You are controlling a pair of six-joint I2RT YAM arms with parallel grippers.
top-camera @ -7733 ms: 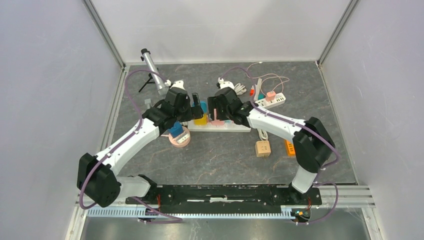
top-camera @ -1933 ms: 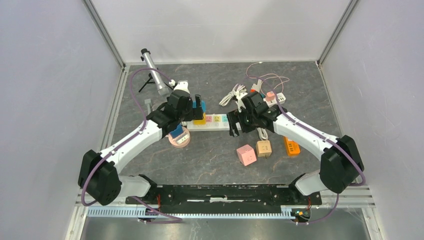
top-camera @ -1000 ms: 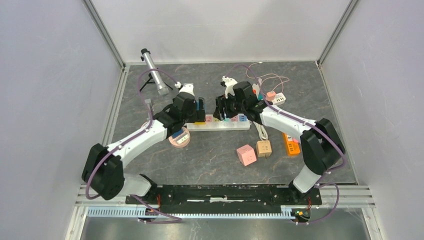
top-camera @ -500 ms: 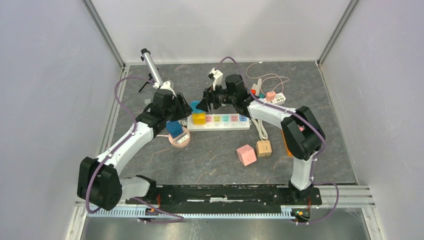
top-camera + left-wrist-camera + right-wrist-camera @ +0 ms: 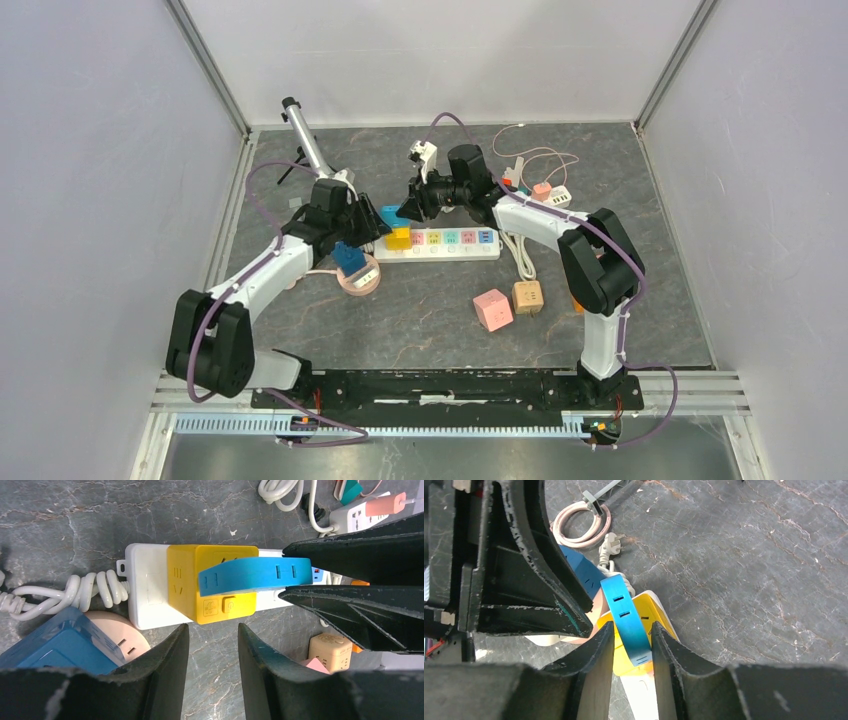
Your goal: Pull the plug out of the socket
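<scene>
A white socket strip point(image 5: 455, 250) lies mid-table with a yellow cube adapter point(image 5: 400, 238) plugged into its left end. A flat blue plug point(image 5: 624, 615) stands over the yellow cube point(image 5: 654, 611), and my right gripper point(image 5: 633, 629) is part open around it, a finger on either side. From above, the right gripper point(image 5: 408, 208) reaches in from the right and the blue plug point(image 5: 391, 213) shows at its tip. My left gripper point(image 5: 210, 630) hangs open over bare table just in front of the yellow cube point(image 5: 195, 580); the blue plug point(image 5: 250, 575) is beyond its fingertips. Whether the plug's pins are still seated is hidden.
A blue cube on a round pink base point(image 5: 352, 264) sits beside the left gripper. A pink cube point(image 5: 492, 309), a tan cube point(image 5: 527, 297) and an orange piece point(image 5: 578, 297) lie front right. A second strip with cables point(image 5: 545, 195) lies back right. A metal tube on a tripod point(image 5: 300, 135) stands back left.
The right jaws have narrowed around the blue plug but not yet closed onto it. The left jaws have narrowed, still holding nothing, and the left arm has shifted a little toward the strip's left end.
</scene>
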